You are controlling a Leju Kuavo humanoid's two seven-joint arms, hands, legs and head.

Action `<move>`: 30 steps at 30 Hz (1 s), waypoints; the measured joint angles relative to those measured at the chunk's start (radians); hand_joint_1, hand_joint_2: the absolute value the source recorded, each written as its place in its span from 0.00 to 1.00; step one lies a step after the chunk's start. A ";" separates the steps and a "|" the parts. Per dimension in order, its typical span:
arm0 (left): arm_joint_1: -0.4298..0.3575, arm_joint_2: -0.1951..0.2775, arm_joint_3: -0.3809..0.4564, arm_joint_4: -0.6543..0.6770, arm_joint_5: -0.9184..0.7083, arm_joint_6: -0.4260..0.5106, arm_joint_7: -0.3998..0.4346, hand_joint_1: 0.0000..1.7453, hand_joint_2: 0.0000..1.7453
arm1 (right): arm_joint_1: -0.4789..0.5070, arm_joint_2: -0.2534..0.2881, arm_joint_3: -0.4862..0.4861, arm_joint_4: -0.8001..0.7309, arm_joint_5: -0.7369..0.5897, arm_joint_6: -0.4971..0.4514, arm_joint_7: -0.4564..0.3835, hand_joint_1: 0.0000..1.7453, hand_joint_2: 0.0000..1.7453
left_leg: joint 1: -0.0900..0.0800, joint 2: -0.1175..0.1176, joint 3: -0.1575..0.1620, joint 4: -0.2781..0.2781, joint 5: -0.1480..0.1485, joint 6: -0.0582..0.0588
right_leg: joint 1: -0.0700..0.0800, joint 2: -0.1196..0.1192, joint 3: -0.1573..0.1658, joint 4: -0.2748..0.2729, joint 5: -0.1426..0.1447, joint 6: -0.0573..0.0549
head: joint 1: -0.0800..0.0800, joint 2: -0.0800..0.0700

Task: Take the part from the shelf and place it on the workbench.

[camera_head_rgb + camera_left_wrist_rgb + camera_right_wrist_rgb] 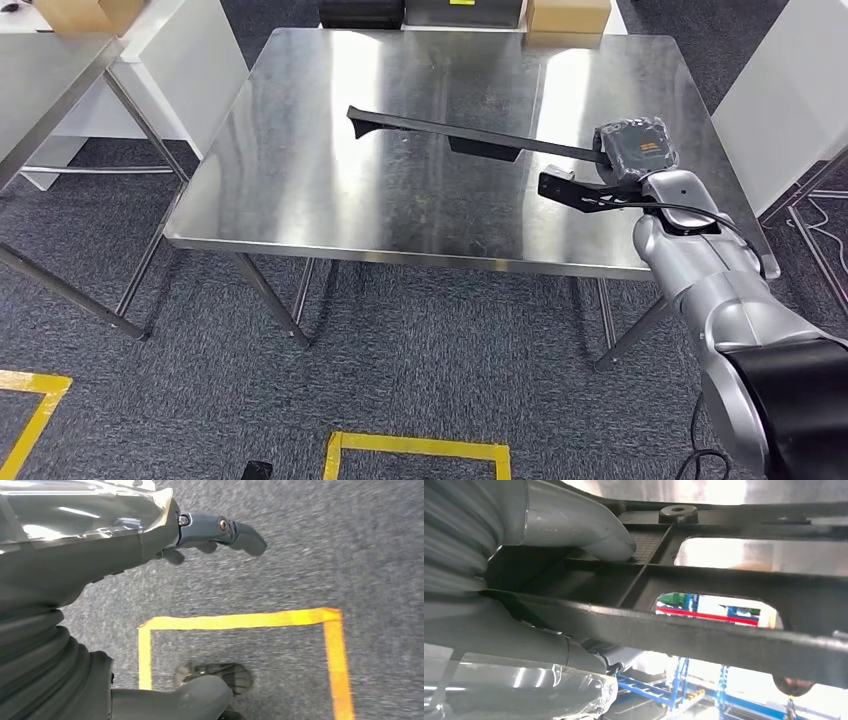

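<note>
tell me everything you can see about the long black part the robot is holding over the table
The long black plastic-looking part is a slim, matte bar with a flared far end, a wider tab midway, and, seen close in the right wrist view, ribbed framing with open cut-outs and a round boss. The right hand grips its near end, holding it roughly level over the shiny steel workbench, where its reflection shows. Whether it touches the surface cannot be told.

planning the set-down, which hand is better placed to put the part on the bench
Right. The right hand already holds the part over the bench; the left hand hangs open above the floor.
</note>
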 joint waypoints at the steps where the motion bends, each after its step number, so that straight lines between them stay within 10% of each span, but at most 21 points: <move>1: 0.000 0.000 0.000 0.000 0.000 0.000 0.000 0.00 1.00 | 0.000 0.001 0.000 0.000 0.000 0.001 0.000 1.00 1.00 | 0.000 0.005 -0.045 0.061 -0.009 -0.004 | 0.002 0.001 0.010 -0.001 -0.009 -0.006 | 0.000 0.000; 5: 0.002 -0.001 0.000 0.000 0.000 -0.001 0.001 0.00 1.00 | 0.007 0.004 0.000 0.002 0.002 0.003 0.000 1.00 1.00 | -0.006 0.009 -0.160 0.122 -0.053 0.005 | 0.014 0.003 0.061 -0.002 -0.054 -0.015 | 0.000 0.000; 10: 0.003 0.008 0.000 0.000 -0.007 -0.010 -0.038 0.00 1.00 | 0.018 0.007 0.000 0.007 0.002 0.003 -0.001 1.00 1.00 | -0.048 -0.006 -0.098 -0.127 0.167 0.079 | 0.027 0.009 0.113 -0.012 -0.100 -0.008 | 0.002 0.000; 13: -0.001 0.005 -0.001 -0.001 -0.017 0.010 -0.085 0.00 1.00 | 0.016 -0.001 -0.002 0.004 0.006 0.002 -0.005 1.00 1.00 | -0.047 -0.008 -0.071 -0.149 0.165 0.086 | 0.032 0.010 0.123 -0.027 -0.115 0.004 | 0.001 0.000; 15: -0.004 0.003 -0.003 -0.003 -0.030 0.043 -0.131 0.00 1.00 | 0.015 -0.008 -0.004 0.001 0.007 0.000 -0.012 1.00 1.00 | -0.041 -0.008 -0.044 -0.178 0.161 0.090 | 0.036 0.009 0.097 0.026 -0.138 0.001 | 0.002 0.000; 18: -0.008 0.000 -0.008 -0.003 -0.030 0.059 -0.180 0.00 1.00 | 0.035 -0.021 -0.007 0.004 0.004 0.000 -0.022 1.00 1.00 | -0.036 -0.012 -0.024 -0.189 0.146 0.091 | 0.033 0.009 -0.034 0.219 -0.184 -0.002 | 0.002 0.000; 22: -0.005 -0.003 -0.007 -0.003 -0.012 0.040 -0.183 0.00 1.00 | 0.054 -0.026 -0.008 0.009 0.006 0.000 -0.023 0.00 0.00 | -0.033 -0.018 -0.016 -0.186 0.135 0.084 | 0.025 0.009 -0.097 0.260 -0.160 0.020 | 0.003 0.000; 27: -0.003 -0.004 -0.007 -0.003 -0.009 0.039 -0.183 0.00 1.00 | 0.055 -0.027 -0.008 0.011 0.007 0.000 -0.023 0.00 0.00 | -0.031 -0.019 -0.015 -0.183 0.131 0.079 | 0.020 0.009 -0.092 0.219 -0.128 0.035 | 0.003 0.000; 30: -0.002 -0.003 -0.006 -0.003 -0.009 0.035 -0.183 0.00 0.25 | 0.053 -0.029 -0.010 0.012 0.007 0.000 -0.023 0.00 0.00 | -0.028 -0.021 -0.020 -0.149 0.107 0.056 | 0.005 0.008 -0.037 0.046 -0.025 0.052 | 0.002 0.000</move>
